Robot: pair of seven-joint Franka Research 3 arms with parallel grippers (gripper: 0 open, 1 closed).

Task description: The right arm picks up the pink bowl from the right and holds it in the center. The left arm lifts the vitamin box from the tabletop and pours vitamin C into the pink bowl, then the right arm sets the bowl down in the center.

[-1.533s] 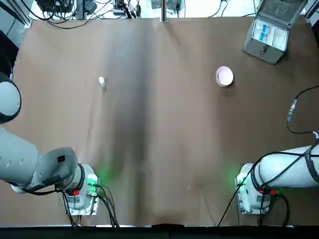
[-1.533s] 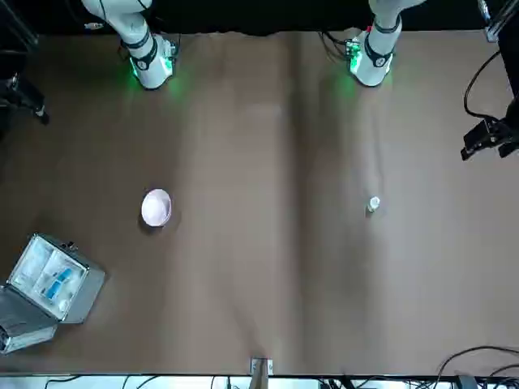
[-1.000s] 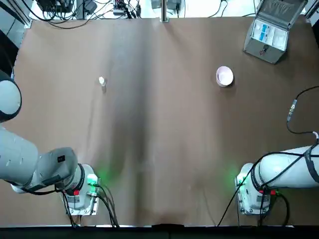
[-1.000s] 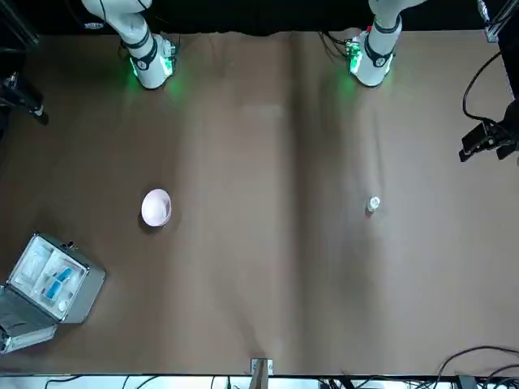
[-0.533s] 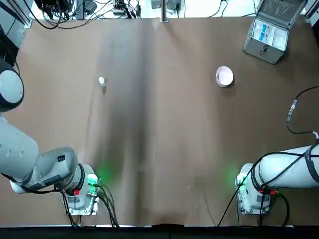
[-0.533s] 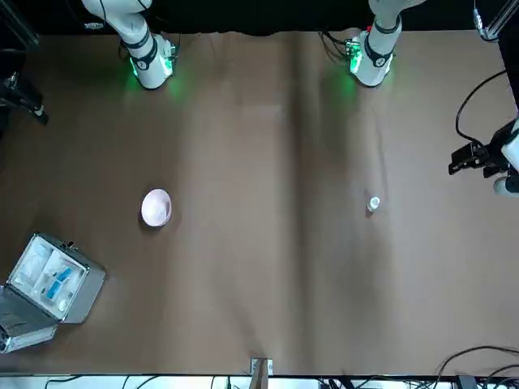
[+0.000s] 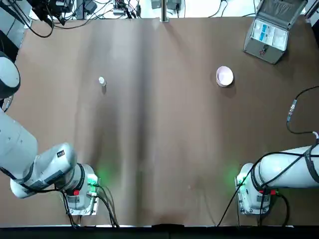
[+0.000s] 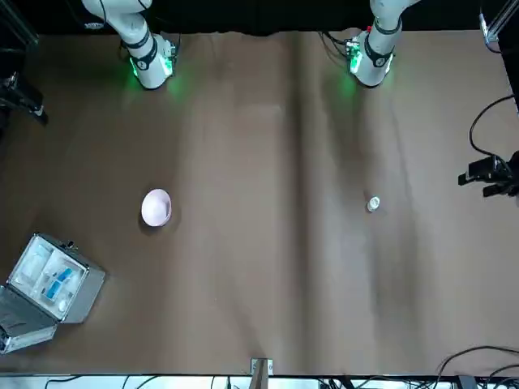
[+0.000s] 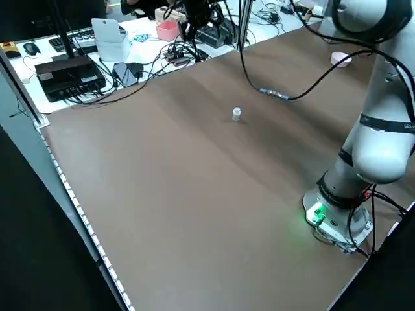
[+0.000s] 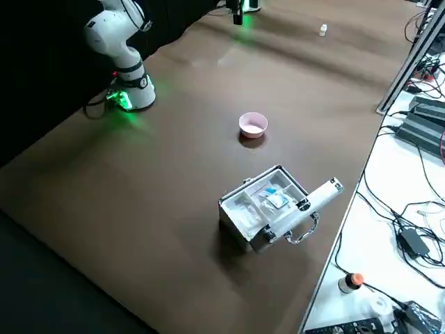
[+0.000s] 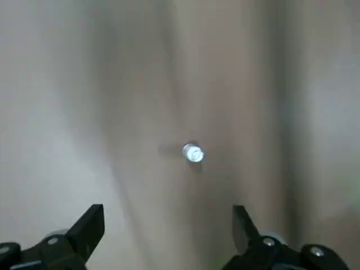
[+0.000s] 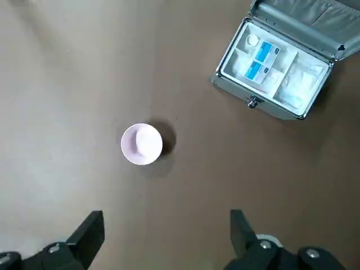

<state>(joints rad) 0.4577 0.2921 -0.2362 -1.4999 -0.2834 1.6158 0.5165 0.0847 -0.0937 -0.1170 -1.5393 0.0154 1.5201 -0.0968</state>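
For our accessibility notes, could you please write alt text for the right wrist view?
The pink bowl sits alone on the brown tabletop, far below the right pincer, whose fingers are spread open. An open grey metal case with blue-white contents lies beyond it.

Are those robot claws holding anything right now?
No. The left gripper and the right gripper are both open and empty; the pink bowl and the vitamin box sit untouched on the tabletop.

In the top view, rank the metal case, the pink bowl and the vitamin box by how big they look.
1. metal case, clearly the largest, lid open
2. pink bowl
3. vitamin box, a tiny white dot

All three rest on the tabletop, so the camera's distance hardly skews the order.
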